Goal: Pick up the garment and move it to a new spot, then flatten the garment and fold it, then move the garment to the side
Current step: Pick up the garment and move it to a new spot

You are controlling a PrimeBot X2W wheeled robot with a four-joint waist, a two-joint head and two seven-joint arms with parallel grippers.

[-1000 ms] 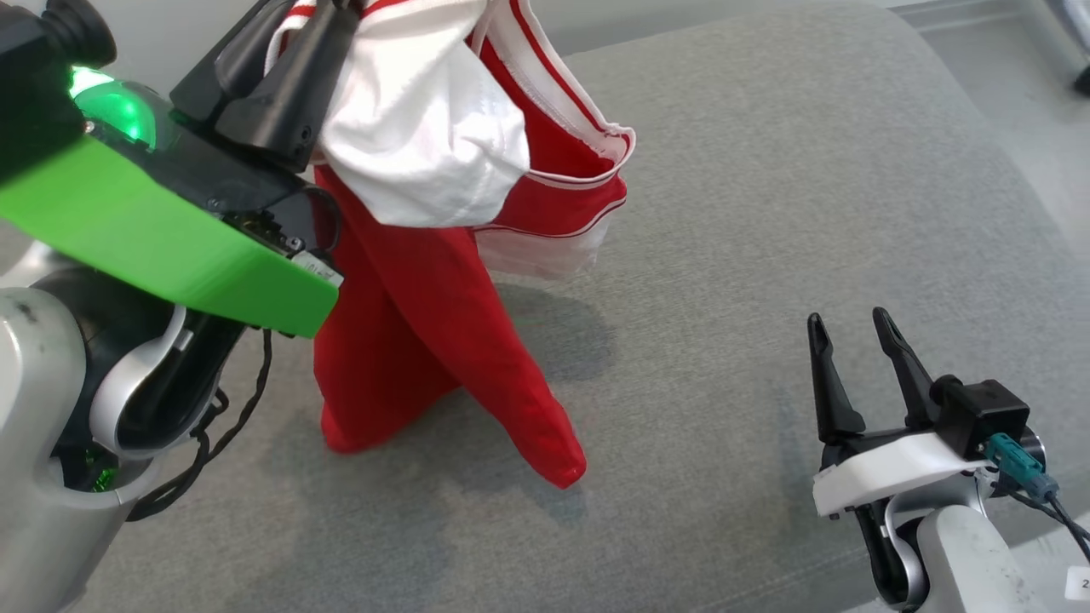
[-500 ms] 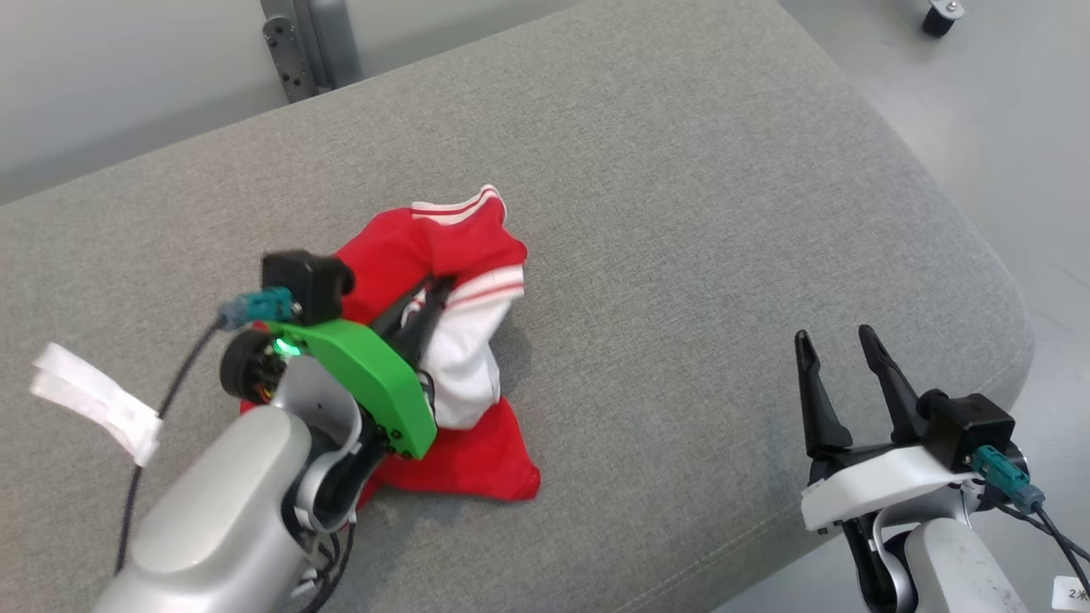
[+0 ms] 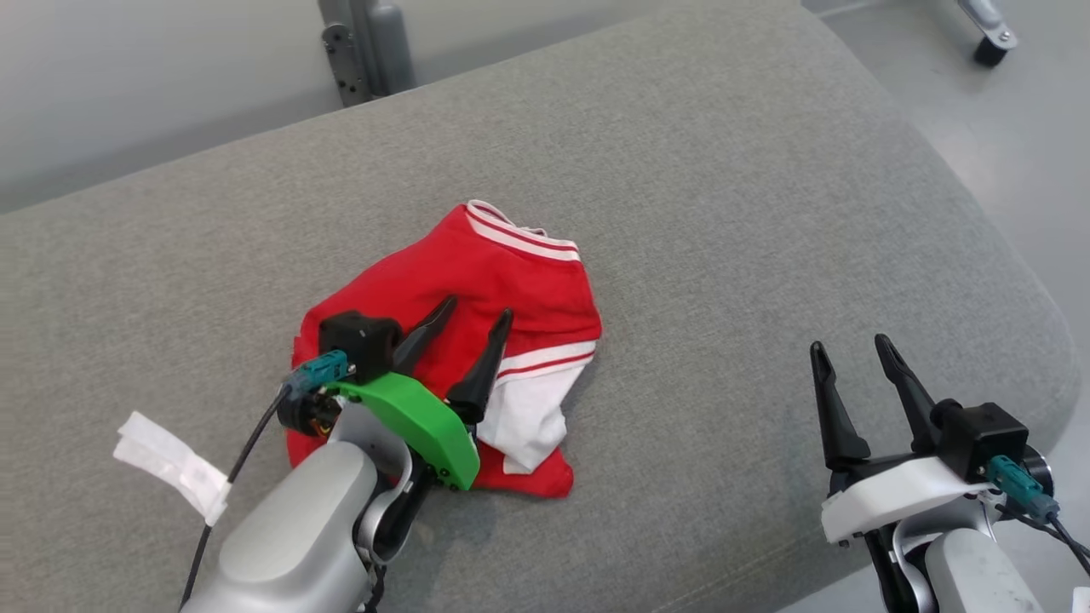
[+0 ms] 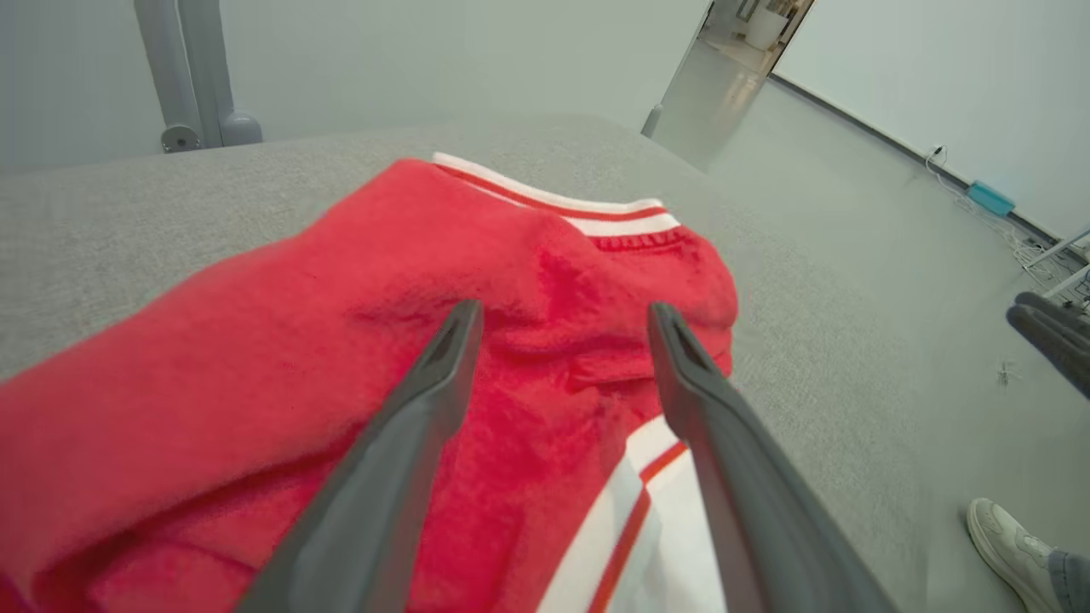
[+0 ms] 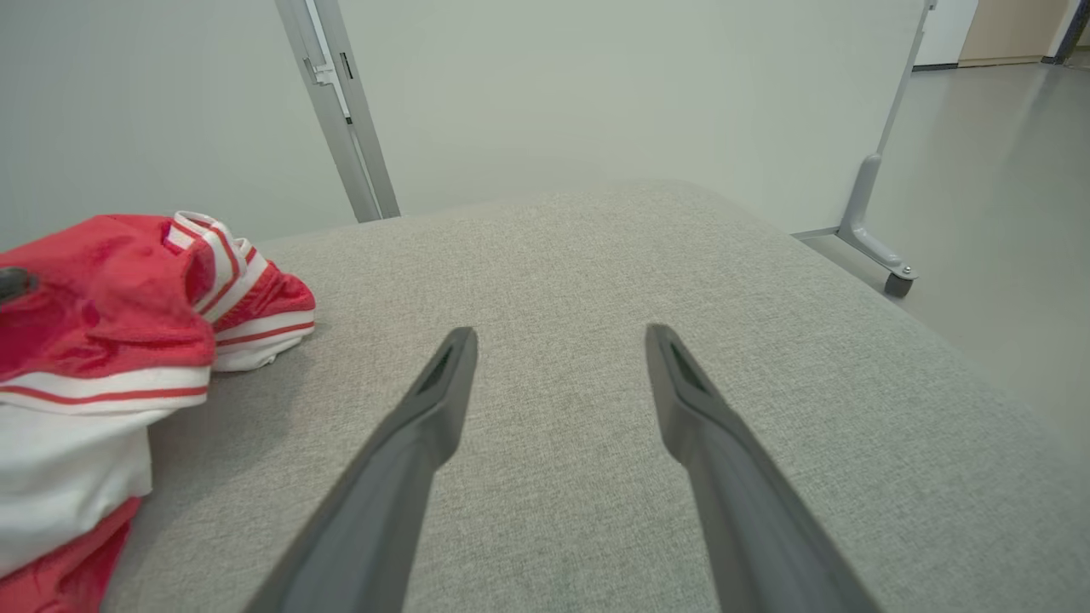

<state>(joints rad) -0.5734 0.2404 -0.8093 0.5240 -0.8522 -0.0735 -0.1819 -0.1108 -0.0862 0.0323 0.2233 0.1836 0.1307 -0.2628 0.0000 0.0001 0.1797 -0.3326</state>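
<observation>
**While the garment lies bunched, flattening and folding are yet to come**

As the head view looks down, the red-and-white garment (image 3: 528,281) sits in a crumpled heap on the left half of the grey padded worktop (image 3: 724,213). The left claw (image 3: 478,306) is over it with its fingers spread, gripping nothing. The right claw (image 3: 850,343) waits well apart at the lower right, also spread and empty.

From the left wrist view, the left claw (image 4: 564,307) frames a red hump of the garment (image 4: 255,340), its striped white hem at the far edge. Whether the fingertips touch the cloth I cannot tell. A person's foot (image 4: 1005,528) stands on the floor at the lower right.

From the right wrist view, the right claw (image 5: 560,332) points across bare worktop (image 5: 596,255), with the garment (image 5: 102,298) bunched off to the left.

Judging by this, the drop at a new spot looks done. Flattening, folding and the move to the side are all left.
</observation>
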